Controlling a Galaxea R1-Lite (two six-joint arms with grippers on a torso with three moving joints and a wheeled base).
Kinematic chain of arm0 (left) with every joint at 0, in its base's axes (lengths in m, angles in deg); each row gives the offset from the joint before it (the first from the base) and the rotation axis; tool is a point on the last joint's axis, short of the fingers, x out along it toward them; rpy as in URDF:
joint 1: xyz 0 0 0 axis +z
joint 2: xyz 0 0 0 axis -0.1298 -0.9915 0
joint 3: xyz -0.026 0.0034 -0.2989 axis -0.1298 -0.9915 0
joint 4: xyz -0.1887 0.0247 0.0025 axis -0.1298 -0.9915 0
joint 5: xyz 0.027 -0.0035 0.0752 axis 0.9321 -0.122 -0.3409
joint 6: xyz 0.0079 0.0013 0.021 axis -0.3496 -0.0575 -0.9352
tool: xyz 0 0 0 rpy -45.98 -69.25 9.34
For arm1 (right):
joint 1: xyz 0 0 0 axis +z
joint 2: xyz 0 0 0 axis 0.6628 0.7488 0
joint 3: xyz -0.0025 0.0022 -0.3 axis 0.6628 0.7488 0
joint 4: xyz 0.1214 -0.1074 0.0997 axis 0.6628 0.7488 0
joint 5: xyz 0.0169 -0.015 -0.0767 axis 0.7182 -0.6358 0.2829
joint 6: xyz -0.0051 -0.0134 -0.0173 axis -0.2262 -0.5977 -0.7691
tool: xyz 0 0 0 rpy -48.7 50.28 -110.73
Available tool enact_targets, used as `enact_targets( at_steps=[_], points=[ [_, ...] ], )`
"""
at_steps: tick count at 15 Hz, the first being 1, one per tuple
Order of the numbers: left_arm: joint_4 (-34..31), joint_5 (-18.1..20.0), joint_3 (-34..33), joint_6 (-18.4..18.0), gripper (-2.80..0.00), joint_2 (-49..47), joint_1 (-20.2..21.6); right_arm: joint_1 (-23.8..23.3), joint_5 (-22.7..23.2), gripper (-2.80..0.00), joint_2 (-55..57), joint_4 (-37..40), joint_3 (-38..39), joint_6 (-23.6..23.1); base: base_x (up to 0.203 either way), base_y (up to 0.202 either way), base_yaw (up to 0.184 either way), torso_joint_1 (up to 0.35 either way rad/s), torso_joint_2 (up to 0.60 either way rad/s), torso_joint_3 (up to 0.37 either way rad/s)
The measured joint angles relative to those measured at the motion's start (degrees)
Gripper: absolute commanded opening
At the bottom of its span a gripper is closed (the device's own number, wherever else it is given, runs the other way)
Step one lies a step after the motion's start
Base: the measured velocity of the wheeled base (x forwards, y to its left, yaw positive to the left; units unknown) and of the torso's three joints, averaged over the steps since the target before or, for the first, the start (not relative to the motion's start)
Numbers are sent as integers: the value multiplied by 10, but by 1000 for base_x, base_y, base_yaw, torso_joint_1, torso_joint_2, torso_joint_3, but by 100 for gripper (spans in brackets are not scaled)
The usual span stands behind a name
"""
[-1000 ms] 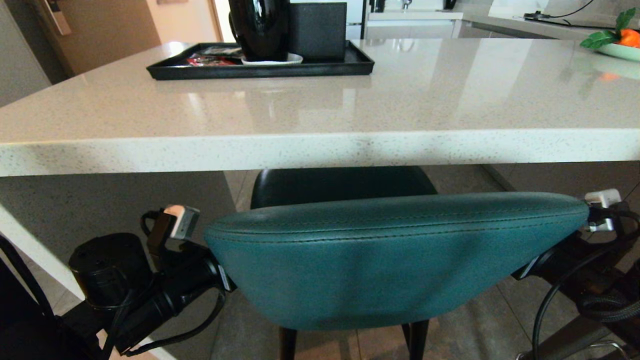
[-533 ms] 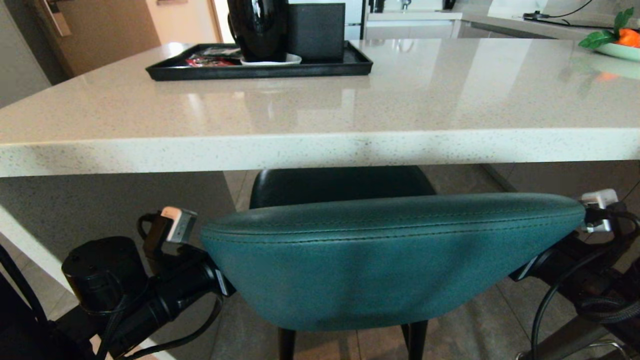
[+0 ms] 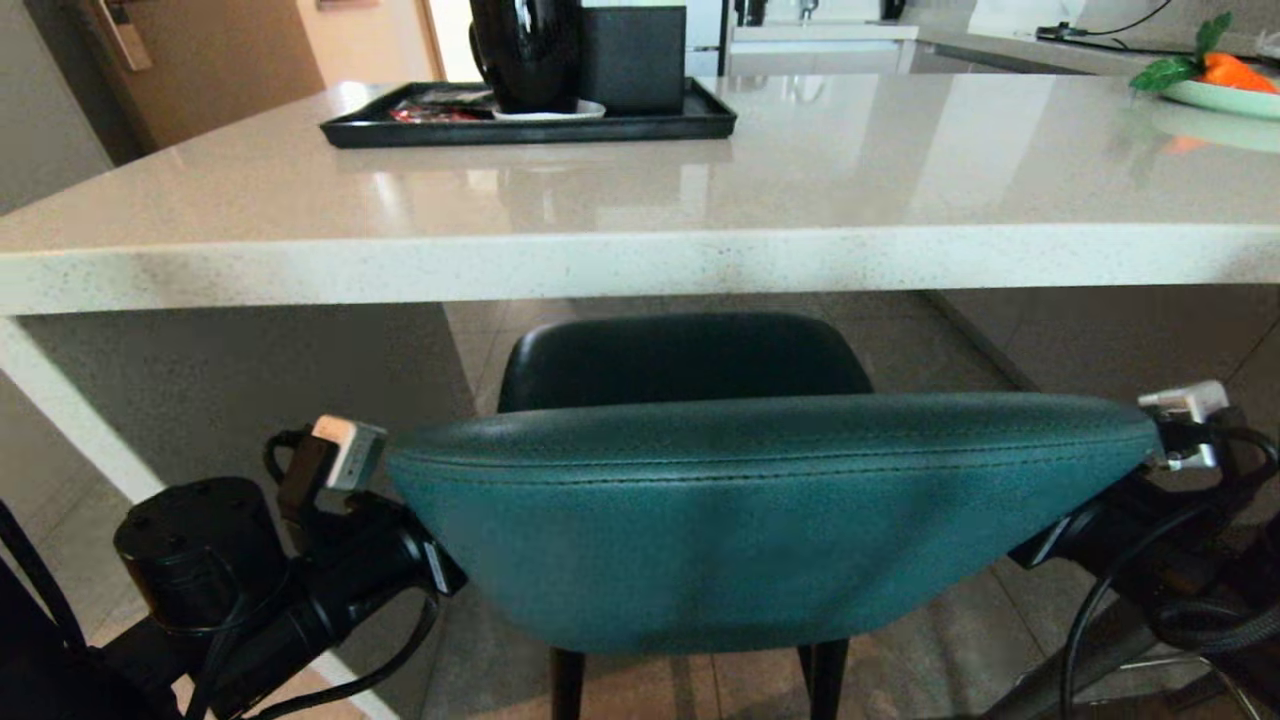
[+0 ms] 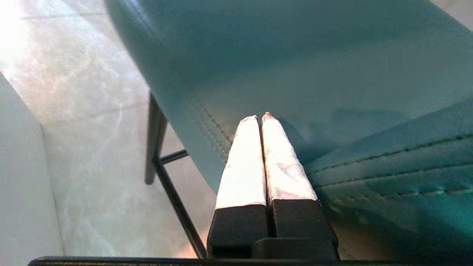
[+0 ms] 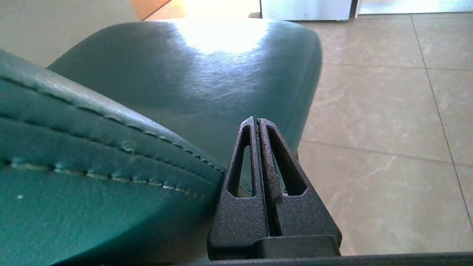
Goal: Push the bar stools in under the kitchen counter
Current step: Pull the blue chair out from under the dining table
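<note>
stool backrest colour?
Teal, with darker stitched seams along the backrest; clearest in the head view.

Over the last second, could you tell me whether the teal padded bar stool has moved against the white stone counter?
Yes: the teal padded bar stool seems drawn back from the white stone counter; the gap to its edge has widened.

I have both arms stretched forward and low, one at each side of my view. My left claw (image 4: 258, 117) has its two pale-wrapped fingers (image 4: 244, 162) pressed flat together, pointing forward. My right claw (image 5: 257, 120) is likewise closed, its black skeletal fingers (image 5: 275, 159) meeting at the tips. Neither claw holds anything.
</note>
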Motion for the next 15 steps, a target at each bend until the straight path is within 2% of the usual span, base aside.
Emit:
enact_targets(
  at_steps=[7, 15],
  points=[
    [-4, 2, 0, 0, -280, 2, 1, -1, -2, -280, 0, 2, -1, -1, -174, 0, -2, 1, 2, 3],
    [-5, 2, -1, 0, -280, 8, -1, -1, -2, -280, 0, 0, -1, -1, 0, 0, 0, 0, 0, 0]
  ],
)
